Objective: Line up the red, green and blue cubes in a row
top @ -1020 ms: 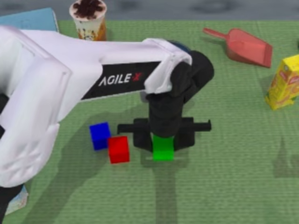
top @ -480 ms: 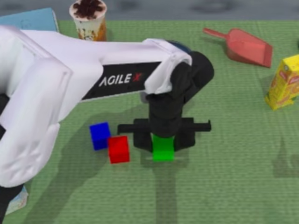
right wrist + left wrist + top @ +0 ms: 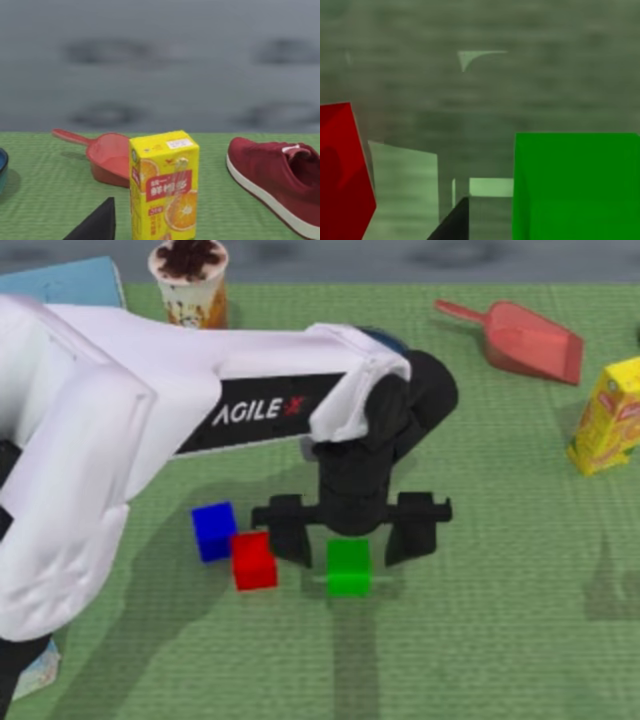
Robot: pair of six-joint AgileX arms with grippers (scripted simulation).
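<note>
green woven surface (image 3: pixel 500 620) carries plain green cube (image 3: pixel 348 566), red cube (image 3: pixel 254 560), blue cube (image 3: pixel 214 530); left pincer (image 3: pixel 350 530) points down, spread wide astride green cube.

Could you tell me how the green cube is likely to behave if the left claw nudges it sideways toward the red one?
The green cube sits flat on the textured green mat, so it would probably slide, not roll or tip. Its sharp, unbent edges suggest it is stiff. With the left claw open around it, an off-centre push from one finger might turn it slightly before it reaches the red cube.
</note>
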